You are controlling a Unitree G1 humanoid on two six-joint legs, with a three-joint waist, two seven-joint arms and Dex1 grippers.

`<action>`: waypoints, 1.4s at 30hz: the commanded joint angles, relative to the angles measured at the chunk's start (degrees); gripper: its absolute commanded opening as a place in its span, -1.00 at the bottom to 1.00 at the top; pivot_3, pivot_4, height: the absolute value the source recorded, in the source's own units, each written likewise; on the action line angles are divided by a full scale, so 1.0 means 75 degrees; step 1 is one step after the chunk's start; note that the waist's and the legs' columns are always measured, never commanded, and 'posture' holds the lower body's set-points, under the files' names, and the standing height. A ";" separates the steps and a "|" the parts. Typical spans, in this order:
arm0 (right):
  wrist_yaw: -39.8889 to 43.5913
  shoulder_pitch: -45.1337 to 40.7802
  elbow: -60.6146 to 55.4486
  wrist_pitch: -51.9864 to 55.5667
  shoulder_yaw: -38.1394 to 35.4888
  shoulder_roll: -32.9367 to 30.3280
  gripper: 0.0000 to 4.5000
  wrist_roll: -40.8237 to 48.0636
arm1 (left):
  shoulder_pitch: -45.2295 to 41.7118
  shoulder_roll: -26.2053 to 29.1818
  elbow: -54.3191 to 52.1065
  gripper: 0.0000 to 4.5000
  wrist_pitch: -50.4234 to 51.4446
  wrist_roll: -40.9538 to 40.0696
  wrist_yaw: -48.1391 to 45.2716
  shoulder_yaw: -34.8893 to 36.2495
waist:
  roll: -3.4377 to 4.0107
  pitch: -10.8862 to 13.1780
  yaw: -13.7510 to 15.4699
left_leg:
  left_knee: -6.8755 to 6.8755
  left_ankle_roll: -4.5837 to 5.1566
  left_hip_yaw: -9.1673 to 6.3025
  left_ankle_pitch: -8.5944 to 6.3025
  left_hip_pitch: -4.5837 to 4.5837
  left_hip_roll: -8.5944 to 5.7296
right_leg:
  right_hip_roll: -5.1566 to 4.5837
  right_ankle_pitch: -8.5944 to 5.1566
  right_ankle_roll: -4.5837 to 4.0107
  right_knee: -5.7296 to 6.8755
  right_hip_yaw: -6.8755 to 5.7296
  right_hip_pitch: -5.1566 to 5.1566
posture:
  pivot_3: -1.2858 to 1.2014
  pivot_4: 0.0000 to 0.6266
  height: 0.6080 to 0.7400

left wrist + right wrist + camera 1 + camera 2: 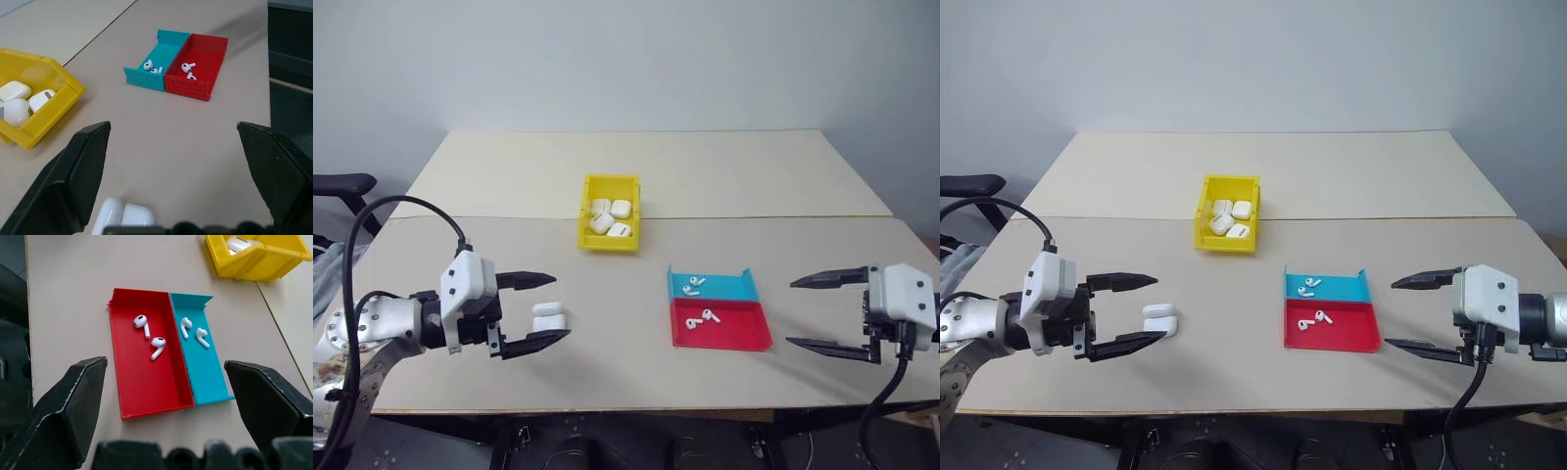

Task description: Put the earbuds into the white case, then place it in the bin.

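The white case (549, 316) lies on the table at the left and shows as two rounded halves (122, 215). My left gripper (560, 306) is open, its two fingers on either side of the case without touching it. Two earbuds (193, 330) lie in the blue tray (729, 288) and two more earbuds (149, 333) in the red tray (744, 333). My right gripper (792, 313) is open and holds nothing, just right of the trays. The yellow bin (607, 241) stands farther back at the centre, with several white cases (610, 217) inside.
The two shallow trays sit joined side by side at the centre right. A seam (754, 216) runs across the table under the bin. A black chair arm (337, 184) shows past the table's left edge.
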 commanded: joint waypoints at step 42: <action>-0.0090 -0.0118 0.0176 0.0065 0.0195 -0.0348 0.99 -0.0205 | -0.3644 -0.1375 -0.2245 1.00 0.8585 -0.0814 0.7978 -0.1145 | -0.0025 0.0014 -0.0038 | -0.0007 0.0006 -0.0055 -0.0008 0.0088 -0.0004 | 0.0003 -0.0007 0.0010 -0.0011 0.0009 0.0096 | 0.03 -0.52 1.00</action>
